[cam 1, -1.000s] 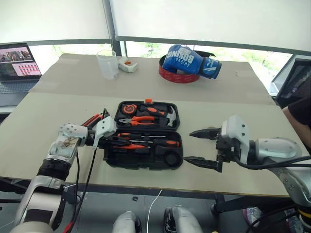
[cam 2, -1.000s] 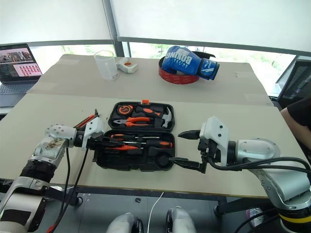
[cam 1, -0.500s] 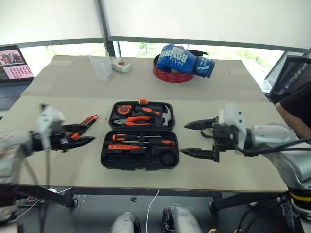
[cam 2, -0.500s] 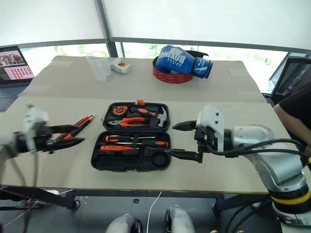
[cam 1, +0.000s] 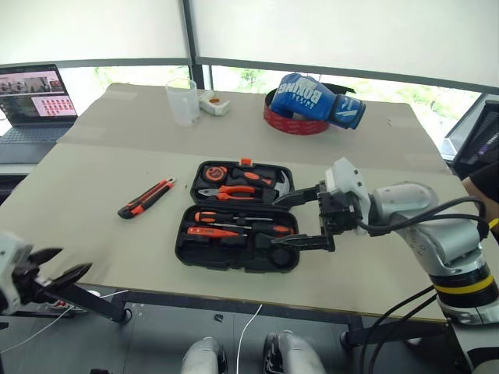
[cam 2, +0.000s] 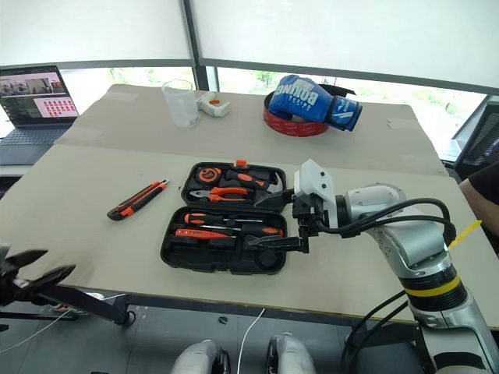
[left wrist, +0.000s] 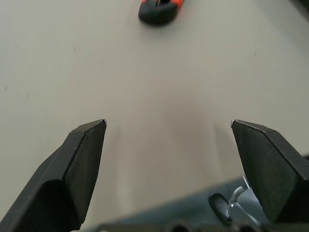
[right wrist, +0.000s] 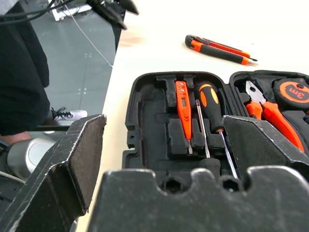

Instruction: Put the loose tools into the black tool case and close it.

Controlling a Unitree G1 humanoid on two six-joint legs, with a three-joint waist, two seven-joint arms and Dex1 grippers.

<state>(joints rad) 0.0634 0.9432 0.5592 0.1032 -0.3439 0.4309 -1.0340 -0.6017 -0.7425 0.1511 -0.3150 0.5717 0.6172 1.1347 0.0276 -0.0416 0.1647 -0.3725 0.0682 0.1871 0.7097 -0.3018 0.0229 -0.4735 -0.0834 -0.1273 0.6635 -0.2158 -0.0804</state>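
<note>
Beige table (cam 1: 93, 179): black tool case (cam 1: 238, 249) seen open w/ screwdrivers (cam 1: 234, 220) slotted; utility knife (cam 1: 146, 197) left outside. Both end effectors (cam 1: 300, 220) (cam 1: 48, 265) held apart, empty.

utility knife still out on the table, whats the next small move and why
Probably bring the left gripper, open and empty near the table's front edge, toward the utility knife and pick it up. It is the one loose tool outside the black tool case, which lies open with the screwdrivers already slotted. The right gripper hangs open over the case.
</note>
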